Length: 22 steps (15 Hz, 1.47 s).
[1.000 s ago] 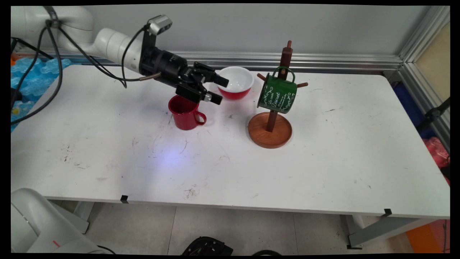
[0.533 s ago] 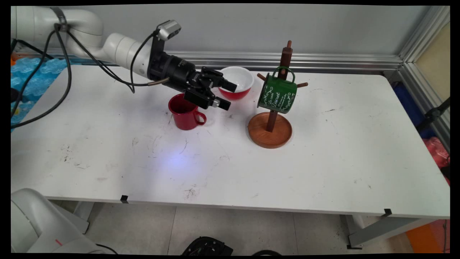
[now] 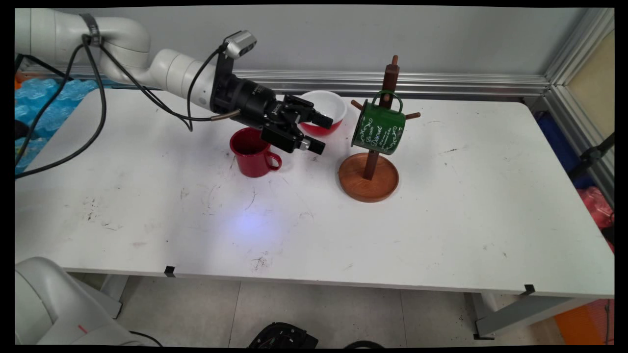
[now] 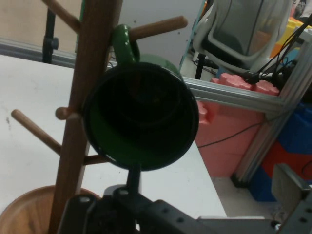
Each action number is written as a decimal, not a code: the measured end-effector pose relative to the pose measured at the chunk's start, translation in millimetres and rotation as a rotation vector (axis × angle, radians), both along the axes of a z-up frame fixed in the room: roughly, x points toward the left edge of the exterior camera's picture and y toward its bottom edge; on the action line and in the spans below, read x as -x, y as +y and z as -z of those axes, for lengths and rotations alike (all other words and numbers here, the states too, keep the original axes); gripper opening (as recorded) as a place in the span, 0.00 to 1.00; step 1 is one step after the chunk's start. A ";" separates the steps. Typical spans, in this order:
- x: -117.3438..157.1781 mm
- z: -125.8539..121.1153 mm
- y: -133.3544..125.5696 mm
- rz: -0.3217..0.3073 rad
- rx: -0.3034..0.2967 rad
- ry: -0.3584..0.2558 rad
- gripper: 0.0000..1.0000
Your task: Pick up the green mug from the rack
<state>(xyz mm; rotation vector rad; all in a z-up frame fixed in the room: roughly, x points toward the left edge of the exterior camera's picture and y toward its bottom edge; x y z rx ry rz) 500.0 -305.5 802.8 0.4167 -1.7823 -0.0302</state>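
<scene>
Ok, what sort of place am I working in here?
Most likely a robotics lab bench: a scuffed white table framed by aluminium rails, set with test props, a mug tree holding a green mug, and a red mug.

White rounded arm [image 3: 167, 73], black cables [image 3: 93, 98], black wrist.

White scuffed rectangular desk [image 3: 441, 235] on grey metal legs [image 3: 510, 316], over a grey tiled floor [image 3: 314, 314]. Plain grey wall [image 3: 441, 39] behind, aluminium rail [image 3: 466, 83] along its base.

Open, empty claw [image 3: 321, 132] hovers between red mug [image 3: 252, 154] and green mug [image 3: 378, 129] hung on wooden rack [image 3: 369, 174]
</scene>
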 end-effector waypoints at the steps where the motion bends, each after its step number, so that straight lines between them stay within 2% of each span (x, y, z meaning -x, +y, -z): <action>1: 2.8 0.3 -0.1 0.001 0.000 0.002 1.00; 22: 38.4 3.4 -13.2 -0.001 0.010 0.038 1.00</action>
